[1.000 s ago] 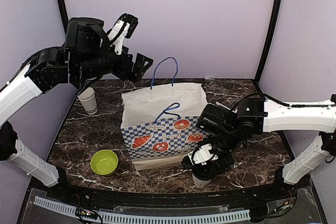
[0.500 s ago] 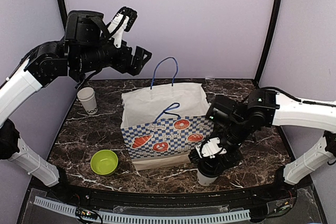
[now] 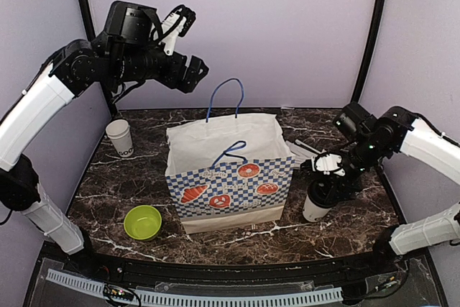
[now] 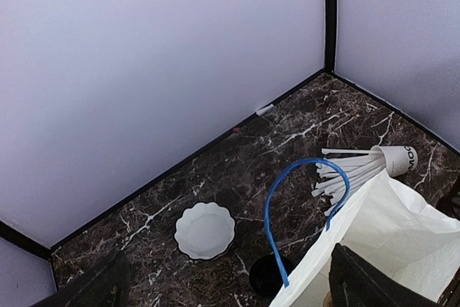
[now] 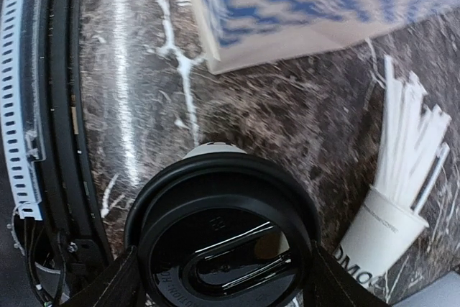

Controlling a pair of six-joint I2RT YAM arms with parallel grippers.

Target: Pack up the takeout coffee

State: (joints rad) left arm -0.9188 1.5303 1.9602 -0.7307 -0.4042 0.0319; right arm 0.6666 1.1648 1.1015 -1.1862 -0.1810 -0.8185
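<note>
Marble table (image 3: 108, 185): right gripper (image 3: 325, 183), clamped on a lidded coffee cup (image 3: 313, 210), has swung it round beside the bag (image 3: 223, 152), ready for loading. Left gripper (image 3: 192, 75) gapes overhead.

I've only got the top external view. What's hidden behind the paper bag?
Observer: In the left wrist view, a white scalloped bowl sits on the table behind the bag.
Operator: Anything else back there?
Observer: A small round black thing close to the bag's rear wall; I cannot tell what it is.
Operator: And the grip on the right?
Observer: The fingers of the right gripper flank the black lid, which is on the coffee cup.
</note>
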